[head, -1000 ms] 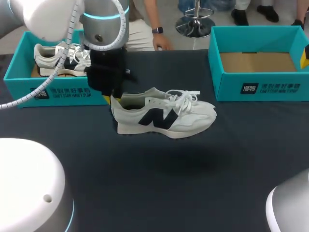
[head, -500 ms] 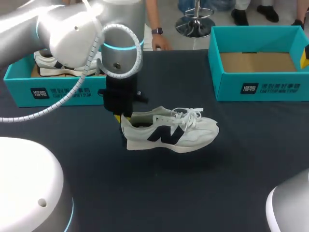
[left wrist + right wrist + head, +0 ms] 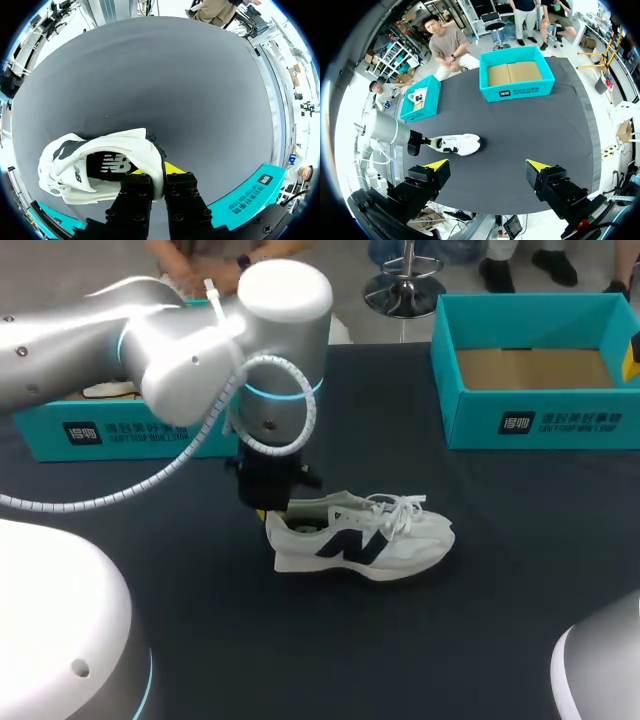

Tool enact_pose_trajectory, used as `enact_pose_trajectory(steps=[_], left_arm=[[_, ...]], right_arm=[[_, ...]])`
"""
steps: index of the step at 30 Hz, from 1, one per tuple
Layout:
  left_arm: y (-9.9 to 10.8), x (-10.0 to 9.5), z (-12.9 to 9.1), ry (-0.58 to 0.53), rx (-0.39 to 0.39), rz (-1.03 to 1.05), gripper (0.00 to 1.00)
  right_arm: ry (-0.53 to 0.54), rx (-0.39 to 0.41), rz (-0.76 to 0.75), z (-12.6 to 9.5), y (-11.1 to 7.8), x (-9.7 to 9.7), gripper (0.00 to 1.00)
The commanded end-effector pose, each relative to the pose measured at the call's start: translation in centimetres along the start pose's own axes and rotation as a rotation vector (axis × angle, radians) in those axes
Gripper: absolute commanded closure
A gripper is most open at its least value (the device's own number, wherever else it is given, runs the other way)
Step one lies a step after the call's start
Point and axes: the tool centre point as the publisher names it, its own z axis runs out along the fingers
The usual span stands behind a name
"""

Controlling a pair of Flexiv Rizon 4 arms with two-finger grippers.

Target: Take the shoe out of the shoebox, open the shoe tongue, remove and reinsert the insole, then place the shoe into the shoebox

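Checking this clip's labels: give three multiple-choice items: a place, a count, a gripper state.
1. How many teal cardboard shoeboxes are there? A one; B two; C three.
2. Where is the white sneaker with a dark logo that the left gripper holds? A in the left box; B in the right box; C over the dark table, between boxes.
3. The right gripper is: A open, empty; B shut on a lace; C shut on a box.
Answers: B, one at each side; C, it is outside both; A, its fingers stand wide apart.
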Motion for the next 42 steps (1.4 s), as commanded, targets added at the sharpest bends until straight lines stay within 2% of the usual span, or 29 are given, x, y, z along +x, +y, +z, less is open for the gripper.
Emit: enact_pose_trajectory(steps=[1, 14, 15, 16, 17, 18, 23, 26, 30, 35, 38, 40, 42], left_arm=[[0.1, -0.3, 1.1, 0.005, -0.012, -0.002, 1.00], [0.2, -0.4, 2.7, 0.032, -0.019, -0.022, 1.00], [0.2, -0.3, 2.6, 0.035, -0.026, -0.021, 0.90], [0.1, -0.3, 2.5, 0.036, -0.028, -0.020, 0.63], [0.1, -0.2, 2.3, 0.036, -0.031, -0.019, 0.16], [0.1, -0.1, 2.1, 0.031, -0.039, -0.022, 0.00], [-0.7, 1.0, -0.4, -0.024, -0.063, -0.014, 0.00], [-1.2, 2.0, -2.1, -0.076, -0.050, -0.014, 0.00], [-1.6, 4.7, -3.5, -0.203, 0.026, -0.120, 0.00], [-3.0, 8.2, -3.9, -0.393, 0.100, -0.272, 0.00], [-4.2, 9.8, -3.5, -0.443, 0.114, -0.357, 0.00], [-4.8, 10.5, -3.0, -0.458, 0.151, -0.410, 0.00], [-4.8, 10.5, -3.0, -0.458, 0.151, -0.410, 0.00]], right_arm=[[-0.002, 0.007, 0.001, -0.1, 0.3, 0.1, 0.00], [-0.002, 0.007, 0.001, -0.1, 0.3, 0.1, 0.00], [-0.002, 0.007, 0.001, -0.1, 0.3, 0.1, 0.00], [-0.002, 0.007, 0.001, -0.1, 0.3, 0.1, 0.00], [-0.002, 0.007, 0.001, -0.1, 0.3, 0.1, 0.00], [-0.002, 0.007, 0.001, -0.1, 0.3, 0.1, 0.00], [-0.002, 0.007, 0.001, -0.1, 0.3, 0.1, 0.00], [-0.002, 0.007, 0.001, -0.1, 0.3, 0.1, 0.00], [-0.002, 0.007, 0.001, -0.1, 0.3, 0.1, 0.00], [-0.002, 0.007, 0.001, -0.1, 0.3, 0.1, 0.00], [-0.002, 0.007, 0.001, -0.1, 0.3, 0.1, 0.00], [-0.002, 0.007, 0.001, -0.1, 0.3, 0.1, 0.00], [-0.002, 0.007, 0.001, -0.1, 0.3, 0.1, 0.00]])
